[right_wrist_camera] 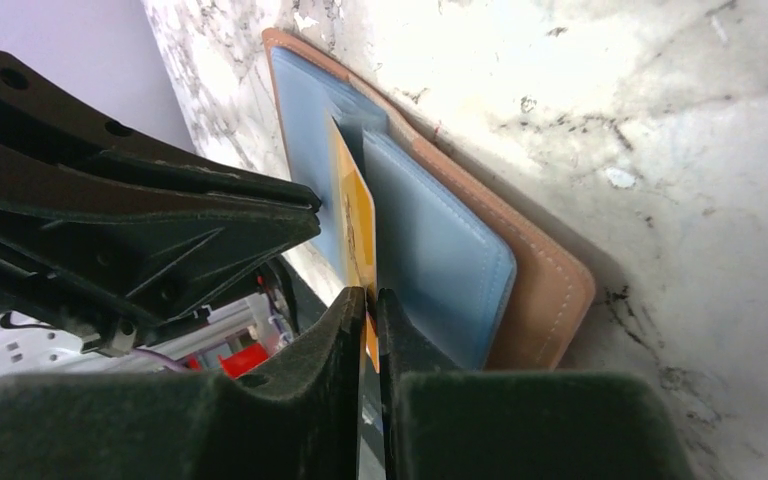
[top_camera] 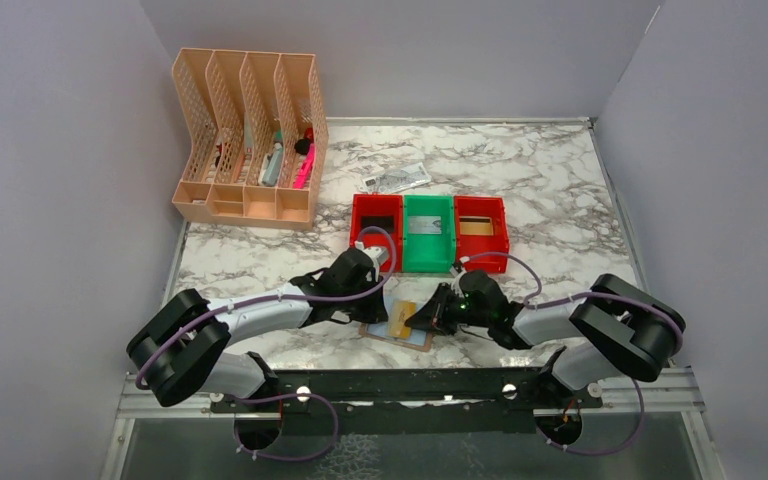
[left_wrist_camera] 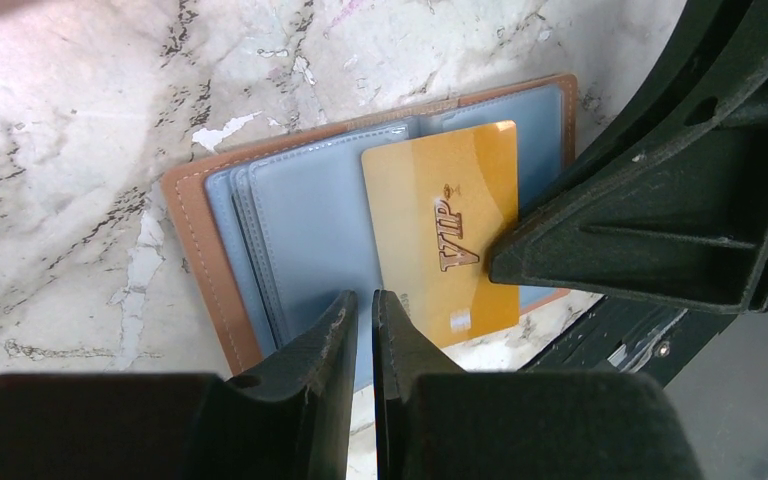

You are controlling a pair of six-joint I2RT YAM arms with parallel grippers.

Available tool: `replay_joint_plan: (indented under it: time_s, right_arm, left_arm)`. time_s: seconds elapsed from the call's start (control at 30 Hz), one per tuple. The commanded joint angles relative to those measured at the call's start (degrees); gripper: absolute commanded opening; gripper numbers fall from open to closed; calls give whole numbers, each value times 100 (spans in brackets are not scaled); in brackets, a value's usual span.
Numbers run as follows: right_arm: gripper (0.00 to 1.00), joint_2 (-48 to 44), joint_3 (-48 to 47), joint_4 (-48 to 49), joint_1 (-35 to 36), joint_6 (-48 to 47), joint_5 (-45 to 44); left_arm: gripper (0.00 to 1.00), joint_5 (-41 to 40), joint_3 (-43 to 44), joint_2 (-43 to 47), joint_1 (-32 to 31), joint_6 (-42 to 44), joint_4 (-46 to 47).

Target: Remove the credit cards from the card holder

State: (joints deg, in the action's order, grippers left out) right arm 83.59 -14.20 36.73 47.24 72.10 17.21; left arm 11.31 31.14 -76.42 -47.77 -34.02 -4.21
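The tan card holder (top_camera: 381, 331) lies open near the table's front edge, its pale blue panels up (left_wrist_camera: 310, 210) (right_wrist_camera: 440, 240). A gold credit card marked VIP (left_wrist_camera: 445, 235) (right_wrist_camera: 353, 215) (top_camera: 401, 318) sticks partly out of its pocket. My right gripper (right_wrist_camera: 371, 297) (top_camera: 424, 316) is shut on the edge of that card. My left gripper (left_wrist_camera: 362, 300) (top_camera: 384, 298) is shut, its tips down on the holder's blue panel beside the card. A grey-silver card (top_camera: 423, 226) lies in the green bin.
Three bins stand in a row just behind the holder: red (top_camera: 358, 225), green (top_camera: 407, 240), red (top_camera: 502, 230). A crumpled paper note (top_camera: 397, 179) lies behind them. A peach file organizer (top_camera: 250, 140) stands at the back left. The two grippers are close together.
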Motion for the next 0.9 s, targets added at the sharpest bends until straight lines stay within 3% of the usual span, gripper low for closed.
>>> replay_joint_plan:
  time_s: [0.0,0.1,0.3,0.63,0.87]
  right_arm:
    - [19,131,-12,-15,-22,26,-188]
    - [24,189,-38,83,-22,59,-209]
    - [20,278,-92,221,-22,39,-97]
    - [22,476,-245,361,-22,94,-43]
    - [2,236,-149,138,-22,21,-196]
  left_arm:
    - [16,-97,-24,-128,-35,194,-312]
    - [16,-94,-52,-119,-40,192,-303]
    - [16,-116,-82,-75,-58,155,-294]
    - [16,-112,-94,-57,-74,133,-290]
    - [13,-261,-96,136,-83,85,-299]
